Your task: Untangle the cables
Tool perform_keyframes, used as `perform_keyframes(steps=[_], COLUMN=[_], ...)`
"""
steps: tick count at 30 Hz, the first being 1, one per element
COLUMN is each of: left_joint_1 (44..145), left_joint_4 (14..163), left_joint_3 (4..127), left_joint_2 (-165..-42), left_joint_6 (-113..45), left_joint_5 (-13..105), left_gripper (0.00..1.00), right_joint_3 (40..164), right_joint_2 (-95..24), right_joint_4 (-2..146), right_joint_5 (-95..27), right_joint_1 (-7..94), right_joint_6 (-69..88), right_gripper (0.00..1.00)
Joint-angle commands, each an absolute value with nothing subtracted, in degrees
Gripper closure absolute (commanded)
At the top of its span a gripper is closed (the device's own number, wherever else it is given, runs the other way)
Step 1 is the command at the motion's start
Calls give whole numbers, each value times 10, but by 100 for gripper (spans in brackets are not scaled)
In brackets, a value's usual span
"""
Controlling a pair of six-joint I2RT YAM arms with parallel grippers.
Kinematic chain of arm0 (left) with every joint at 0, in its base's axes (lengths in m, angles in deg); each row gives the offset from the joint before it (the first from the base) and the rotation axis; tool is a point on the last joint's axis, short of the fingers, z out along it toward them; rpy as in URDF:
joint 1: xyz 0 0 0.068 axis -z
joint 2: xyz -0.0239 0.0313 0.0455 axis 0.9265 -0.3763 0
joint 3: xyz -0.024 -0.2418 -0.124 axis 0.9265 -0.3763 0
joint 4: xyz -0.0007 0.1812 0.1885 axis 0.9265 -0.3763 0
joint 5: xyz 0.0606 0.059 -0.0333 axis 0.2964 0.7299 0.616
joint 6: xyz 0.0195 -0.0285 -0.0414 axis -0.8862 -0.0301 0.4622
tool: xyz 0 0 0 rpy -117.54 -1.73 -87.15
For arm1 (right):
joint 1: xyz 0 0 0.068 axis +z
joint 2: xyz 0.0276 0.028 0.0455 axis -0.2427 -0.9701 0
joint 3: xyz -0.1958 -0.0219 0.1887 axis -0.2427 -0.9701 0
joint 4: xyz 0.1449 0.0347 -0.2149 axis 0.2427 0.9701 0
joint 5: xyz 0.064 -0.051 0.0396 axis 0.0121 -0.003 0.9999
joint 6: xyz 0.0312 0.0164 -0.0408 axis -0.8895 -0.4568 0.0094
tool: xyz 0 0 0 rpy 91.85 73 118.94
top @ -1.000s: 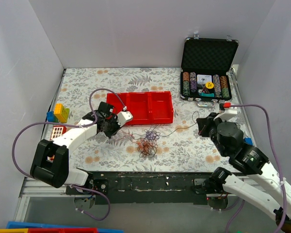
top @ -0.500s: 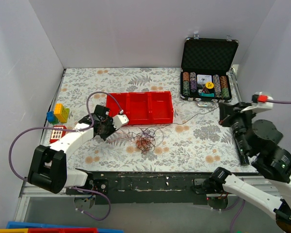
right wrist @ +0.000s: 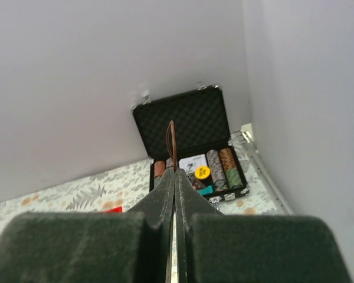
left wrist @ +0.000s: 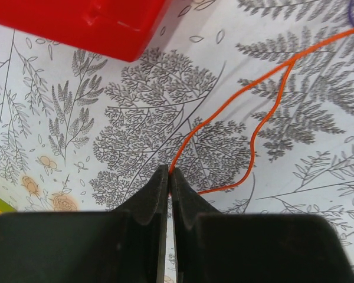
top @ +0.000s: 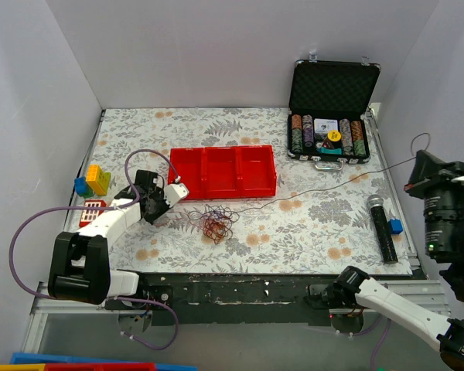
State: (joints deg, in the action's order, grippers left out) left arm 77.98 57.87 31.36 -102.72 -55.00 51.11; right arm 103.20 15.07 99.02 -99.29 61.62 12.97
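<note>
Orange strand clamped in left claw at 9 o'clock, dark strand pinched in right claw at 3, so overpulling might cinch the cables tighter.

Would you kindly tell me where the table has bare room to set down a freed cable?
Free: the far strip of table behind the red tray; the near patch between the cables and the black microphone. Crowded: around the left end effector and toy blocks.
</note>
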Motion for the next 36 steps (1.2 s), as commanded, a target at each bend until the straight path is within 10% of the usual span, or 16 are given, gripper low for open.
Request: perform_keyframes(steps=[1, 17, 23, 36], left_joint_1=[752, 694, 696, 945], left_joint_4=[605, 583, 422, 409], left_joint_3=[314, 355, 488, 586], left_joint_2=[-1040, -1062, -1051, -1087], left_joint_6=[-571, -569, -530, -377], left_joint_5=[520, 479, 336, 282], left_gripper=[100, 99, 32, 27], right_joint_3=[1101, 1096, 925, 739], right_joint_2=[159, 146, 128, -8], right_joint_4=[891, 1002, 1076, 1137], right_joint_5=[-1064, -1029, -884, -795], right_joint_1=[614, 626, 626, 626], right_joint_6=[256, 137, -98, -247], right_gripper=[99, 99, 99, 95])
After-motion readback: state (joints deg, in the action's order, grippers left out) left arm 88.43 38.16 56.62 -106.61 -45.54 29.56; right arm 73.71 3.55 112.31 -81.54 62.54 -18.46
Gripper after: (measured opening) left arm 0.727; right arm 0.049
